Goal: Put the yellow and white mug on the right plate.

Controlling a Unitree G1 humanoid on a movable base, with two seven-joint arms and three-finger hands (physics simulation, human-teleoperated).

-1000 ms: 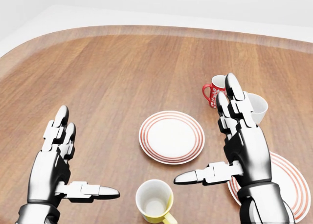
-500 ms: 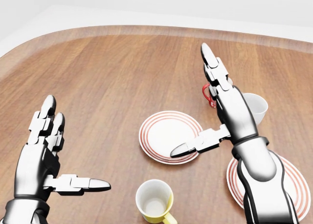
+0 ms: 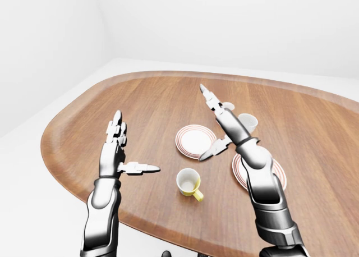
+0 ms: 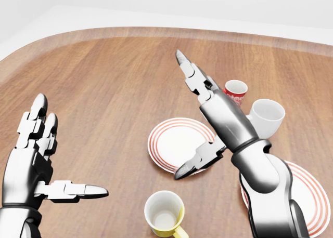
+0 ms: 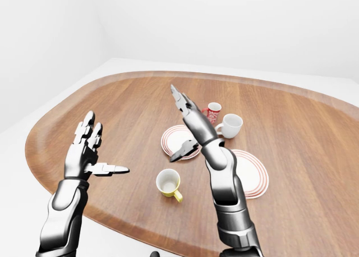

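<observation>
The yellow and white mug (image 4: 164, 214) stands upright on the wooden table (image 4: 104, 82) at the bottom centre of the head view, handle toward the bottom right. The right plate (image 4: 315, 196), white with red rings, lies at the lower right, partly hidden by my right forearm. My right hand (image 4: 182, 116) is open with fingers stretched out, raised over the left plate (image 4: 174, 144), above and to the right of the mug. My left hand (image 4: 70, 149) is open and empty at the lower left, apart from the mug.
A red and white mug (image 4: 235, 90) and a plain white mug (image 4: 266, 116) stand close together above the right plate. The table's curved rim (image 5: 67, 102) runs along the top and left of the views.
My right hand has swung up and to the left, from over the right plate to over the left plate, uncovering the red mug. My left hand has drifted left.
</observation>
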